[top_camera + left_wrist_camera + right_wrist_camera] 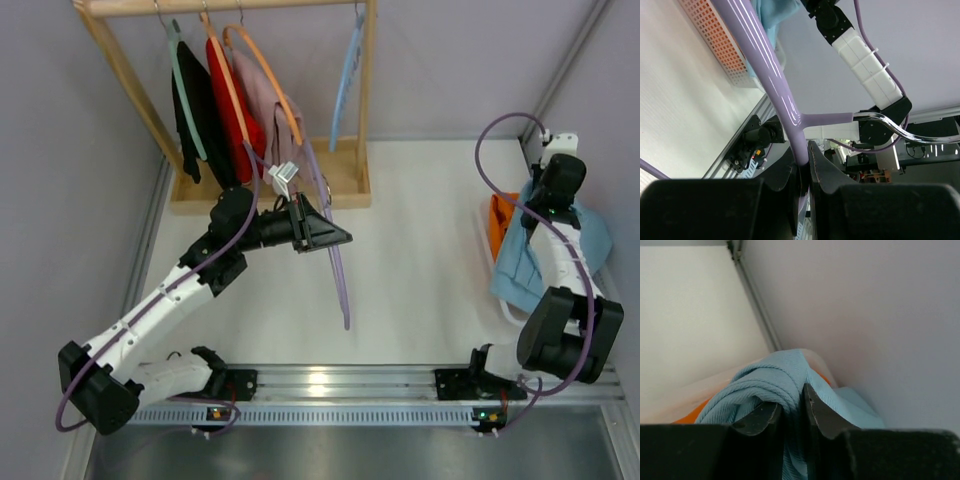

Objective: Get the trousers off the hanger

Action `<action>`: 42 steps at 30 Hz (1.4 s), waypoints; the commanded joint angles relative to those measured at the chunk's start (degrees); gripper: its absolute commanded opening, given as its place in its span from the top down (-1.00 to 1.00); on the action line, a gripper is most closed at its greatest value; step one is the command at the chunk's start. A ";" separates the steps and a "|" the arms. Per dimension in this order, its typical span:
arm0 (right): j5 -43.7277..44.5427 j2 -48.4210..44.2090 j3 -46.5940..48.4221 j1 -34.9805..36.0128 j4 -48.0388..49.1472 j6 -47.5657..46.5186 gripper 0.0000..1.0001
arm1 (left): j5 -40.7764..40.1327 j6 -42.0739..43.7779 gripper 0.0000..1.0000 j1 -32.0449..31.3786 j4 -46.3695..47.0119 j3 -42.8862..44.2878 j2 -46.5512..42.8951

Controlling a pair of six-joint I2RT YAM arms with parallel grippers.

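My left gripper [335, 237] is shut on the lavender hanger [338, 270] and holds it above the table, long loop pointing down. In the left wrist view the jaws [805, 160] clamp the hanger's stem [765, 65] just below where its metal hook [905, 132] branches off. No cloth hangs on it. The light blue trousers [520, 265] lie bunched in a basket at the right. My right gripper [540, 212] is down on them. Its jaws [792, 405] pinch a fold of the trousers [770, 380] in the right wrist view.
A wooden clothes rack [270, 190] stands at the back left with black, red and pink garments, an orange hanger [265, 70] and a pale blue hanger [350, 70]. The white basket [497, 250] also holds an orange cloth [503, 215]. A wall runs close along the right.
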 commanded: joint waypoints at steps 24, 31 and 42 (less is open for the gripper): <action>-39.14 -17.33 26.76 -1.38 -35.91 9.27 -0.99 | 1.86 6.66 1.00 -0.16 0.55 3.26 -2.38; -64.49 -20.76 38.10 -1.20 -39.00 17.68 -0.99 | 2.03 6.58 1.00 -0.07 0.55 3.00 -4.05; -79.29 -27.00 33.20 5.19 -37.67 35.29 -0.99 | 4.93 5.09 1.00 -0.42 0.98 7.21 -2.03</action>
